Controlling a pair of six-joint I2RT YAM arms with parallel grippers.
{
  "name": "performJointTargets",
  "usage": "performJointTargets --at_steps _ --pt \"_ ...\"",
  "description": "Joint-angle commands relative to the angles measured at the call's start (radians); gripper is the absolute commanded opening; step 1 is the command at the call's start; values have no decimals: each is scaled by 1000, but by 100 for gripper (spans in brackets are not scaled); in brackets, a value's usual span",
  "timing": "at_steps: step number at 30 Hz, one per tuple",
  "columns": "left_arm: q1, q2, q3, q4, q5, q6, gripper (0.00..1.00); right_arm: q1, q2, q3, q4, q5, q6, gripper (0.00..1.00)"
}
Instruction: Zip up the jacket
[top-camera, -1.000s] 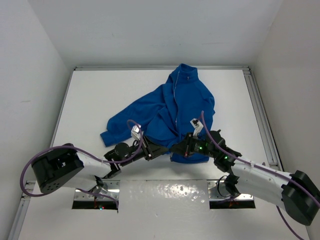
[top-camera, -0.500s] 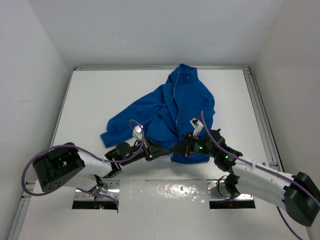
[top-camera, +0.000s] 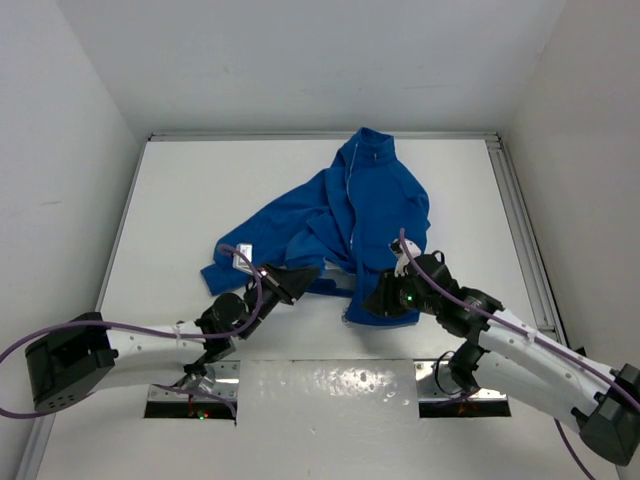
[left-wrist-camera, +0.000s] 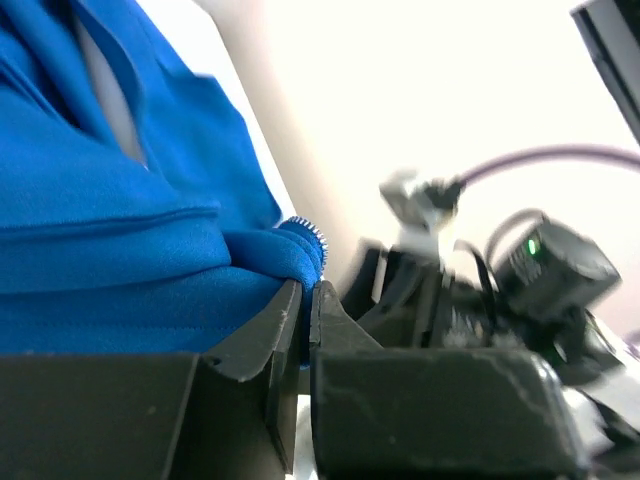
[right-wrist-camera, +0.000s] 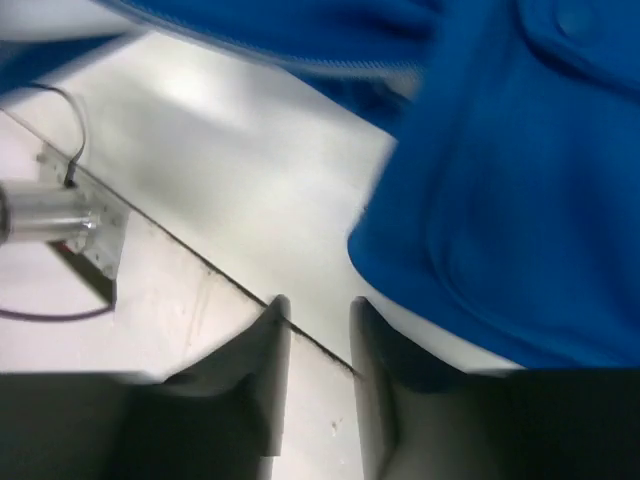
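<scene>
While both arms reach in from the near edge, the overhead view gives us one jacket on the white surface, and only one. Its long axis runs far to near: collar at the far end, hem at the near end, leaning just a little. One zipper, a thin pale line, runs down the front from the collar. One sleeve lies spread out to the left; the other I can't make out. There are two sets of fingers. The left fingers are at the jacket's lower left front edge and the right fingers over the hem on the right, near each other but apart.

Left wrist camera: the left fingers are pressed together, pinching a fold of the jacket at their tips, with a bit of toothed zipper showing just above. The right arm is blurred behind, with one green light on it.

Right wrist camera now: the right fingers stand slightly parted, with bare surface showing between them and nothing gripped. The jacket fills the upper right, its hem just beside the right-hand finger.
</scene>
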Motion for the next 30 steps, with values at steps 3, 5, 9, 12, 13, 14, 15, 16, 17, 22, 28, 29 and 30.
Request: performJointTargets --at_steps 3,5,9,12,13,14,15,16,17,22,28,29,30 --pt "-21 -17 24 56 -212 199 0 0 -3 -47 -60 101 -3 0" --pt "-22 -9 24 77 -246 232 0 0 20 -73 -26 90 13 0" --pt "-38 18 27 116 -261 276 0 0 30 -98 148 75 29 15" --pt "-41 24 16 125 -241 271 0 -1 18 -25 228 49 26 29" --pt "-41 24 11 125 -232 271 0 0 32 21 241 43 27 29" --pt "-41 20 1 125 -229 269 0 -1 41 43 254 27 40 29" --pt "-41 15 -6 125 -223 265 0 0 56 66 276 17 46 25" --pt "-41 9 -19 123 -211 256 0 -1 104 113 291 -5 55 20" --pt "-41 -3 -27 120 -205 251 0 -1 131 137 329 -45 64 14" --pt "-41 -78 -70 81 -188 223 0 -1 242 190 483 -117 86 15" --pt "-41 -124 -96 65 -172 216 0 -3 363 281 532 -235 124 41" --pt "-41 -127 -96 65 -169 216 0 -3 382 282 543 -243 133 42" --pt "-41 -129 -96 68 -165 222 0 -3 386 281 547 -253 150 44"
